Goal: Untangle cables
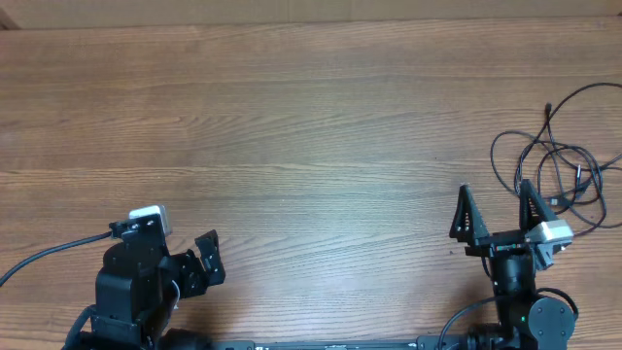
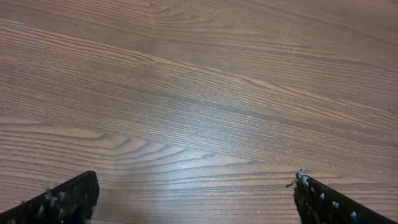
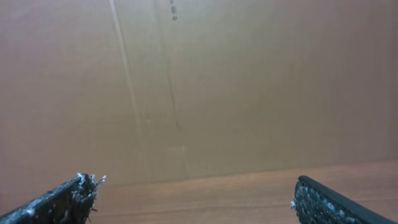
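Note:
The cables [image 1: 564, 165] are thin black cords in loose tangled loops on the wooden table at the far right in the overhead view, with small plug ends showing. My right gripper [image 1: 496, 206] is open and empty, just left of and in front of the tangle, not touching it. In the right wrist view its fingertips [image 3: 196, 190] frame only table and a brown wall; no cable shows there. My left gripper [image 1: 206, 258] is open and empty at the front left, far from the cables. The left wrist view shows its fingertips [image 2: 196, 196] over bare wood.
A brown cardboard wall [image 3: 199, 81] stands behind the table's far edge. A thick black arm cable [image 1: 49, 258] runs off the left side near my left arm. The arm bases sit along the front edge.

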Robot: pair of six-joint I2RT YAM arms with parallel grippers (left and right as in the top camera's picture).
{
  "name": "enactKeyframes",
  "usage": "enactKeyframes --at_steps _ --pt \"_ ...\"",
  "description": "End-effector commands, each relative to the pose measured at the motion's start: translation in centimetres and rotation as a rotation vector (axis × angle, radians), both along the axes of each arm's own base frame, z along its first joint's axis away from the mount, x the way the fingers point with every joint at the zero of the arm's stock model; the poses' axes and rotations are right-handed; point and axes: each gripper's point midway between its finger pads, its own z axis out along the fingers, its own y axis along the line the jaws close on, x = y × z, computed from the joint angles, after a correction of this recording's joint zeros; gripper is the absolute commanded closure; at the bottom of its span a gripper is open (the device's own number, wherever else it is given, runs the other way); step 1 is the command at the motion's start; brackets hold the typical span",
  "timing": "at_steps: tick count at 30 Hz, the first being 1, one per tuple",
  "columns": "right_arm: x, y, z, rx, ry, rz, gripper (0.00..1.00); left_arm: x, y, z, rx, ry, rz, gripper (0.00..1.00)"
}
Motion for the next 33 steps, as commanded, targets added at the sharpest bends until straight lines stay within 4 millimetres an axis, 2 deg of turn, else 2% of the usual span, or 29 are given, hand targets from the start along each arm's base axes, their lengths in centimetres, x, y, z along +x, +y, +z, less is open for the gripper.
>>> enactKeyframes --at_steps 1,9,14,16,18,19,21,24,33 --pt "0.2 -0.6 -0.8 -0.002 0.001 -0.031 0.0 0.1 0.2 0.0 0.001 -0.004 0.016 0.01" --pt "0.8 -2.4 -2.6 0.026 -0.011 -0.136 0.0 0.1 0.2 0.0 0.0 -0.004 0.016 0.01" --pt "1.0 -2.5 -3.5 -0.034 0.024 -0.155 0.0 0.1 0.2 0.0 0.001 -0.004 0.016 0.0" --pt "1.3 -2.5 -4.7 -0.046 0.075 -0.157 0.0 0.1 0.2 0.0 0.001 -0.004 0.016 0.01" --pt "1.6 -2.5 -6.9 -0.051 0.161 -0.154 0.0 0.1 0.2 0.0 0.0 -0.004 0.016 0.0" --pt "1.7 -2.3 -8.6 -0.056 0.231 -0.141 0.0 0.1 0.2 0.0 0.001 -0.004 0.016 0.01" --pt "1.7 -1.8 -9.8 -0.061 0.28 -0.111 0.0 0.1 0.2 0.0 0.0 -0.004 0.016 0.0" --pt "1.6 -1.0 -9.5 -0.029 0.27 -0.061 0.0 0.1 0.2 0.0 0.001 -0.004 0.016 0.0" --pt "1.6 -1.0 -9.5 -0.029 0.27 -0.061 0.0 0.1 0.2 0.0 0.001 -0.004 0.016 0.0"
